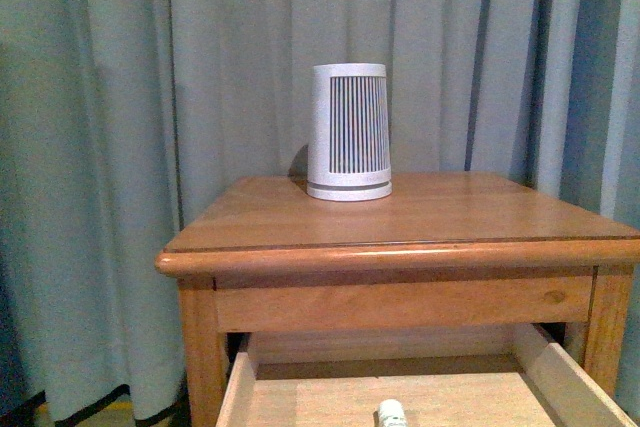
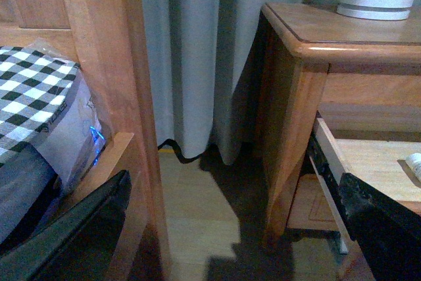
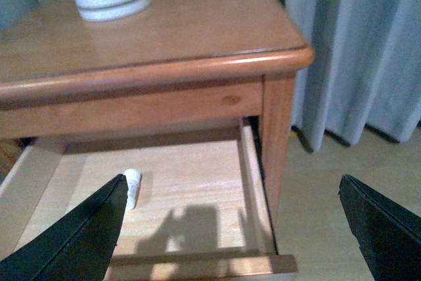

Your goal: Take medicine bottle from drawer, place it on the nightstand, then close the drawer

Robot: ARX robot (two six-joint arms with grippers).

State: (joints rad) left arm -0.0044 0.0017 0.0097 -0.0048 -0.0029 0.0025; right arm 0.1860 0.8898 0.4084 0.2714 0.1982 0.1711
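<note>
The nightstand point(image 1: 420, 212) stands in front of me with its upper drawer point(image 1: 320, 399) pulled out. The small white medicine bottle point(image 1: 392, 413) lies on the drawer's pale floor. In the right wrist view the medicine bottle point(image 3: 132, 187) lies flat in the drawer point(image 3: 191, 176), close to one black finger point(image 3: 79, 241). My right gripper point(image 3: 233, 185) hangs open above the drawer's right wall, holding nothing. My left gripper point(image 2: 235, 189) is open over the floor to the left of the nightstand point(image 2: 289, 110), and an end of the bottle point(image 2: 414, 166) shows there. Neither arm shows in the front view.
A large white ribbed cylinder point(image 1: 349, 132) stands at the back of the nightstand top. Grey-blue curtains point(image 1: 150, 97) hang behind and beside it. A wooden bed frame point(image 2: 125, 97) with a checked cloth point(image 2: 33, 90) stands left of the nightstand, across a strip of floor point(image 2: 204, 222).
</note>
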